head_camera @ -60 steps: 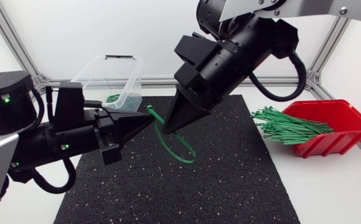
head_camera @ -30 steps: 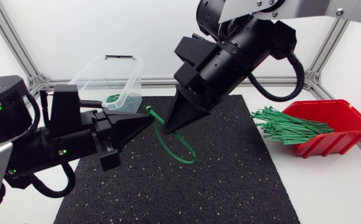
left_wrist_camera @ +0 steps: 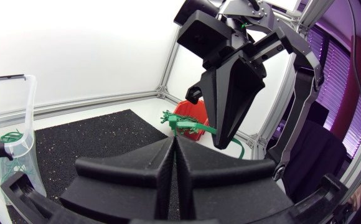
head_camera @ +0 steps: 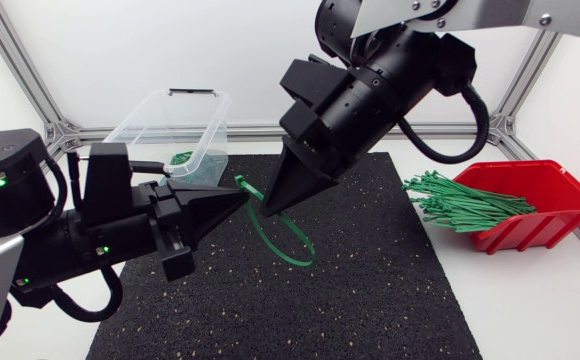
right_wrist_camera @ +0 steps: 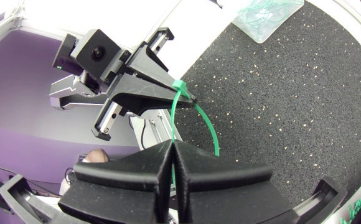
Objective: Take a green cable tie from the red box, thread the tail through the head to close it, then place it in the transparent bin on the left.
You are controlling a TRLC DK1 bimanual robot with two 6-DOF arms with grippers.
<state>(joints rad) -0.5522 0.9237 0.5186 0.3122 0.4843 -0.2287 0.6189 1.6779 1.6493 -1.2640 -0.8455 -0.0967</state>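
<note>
Matte wedge fingers of the right gripper (head_camera: 269, 207) are pressed shut on a thin green cable tie (head_camera: 288, 252), which curls in a loop above the speckled black foam mat (head_camera: 370, 290). The left gripper (head_camera: 242, 197) has its fingers closed flat together at the tie's square head; whether they grip it is unclear.

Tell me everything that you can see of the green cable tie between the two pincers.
The green cable tie is a thin strip, plastic by its look, bent into a loop that hangs above the black mat, seemingly clear of it. Its square head sits at the tip of the left pincer; the strap runs into the shut right pincer. Whether the tail is threaded I cannot tell.
</note>
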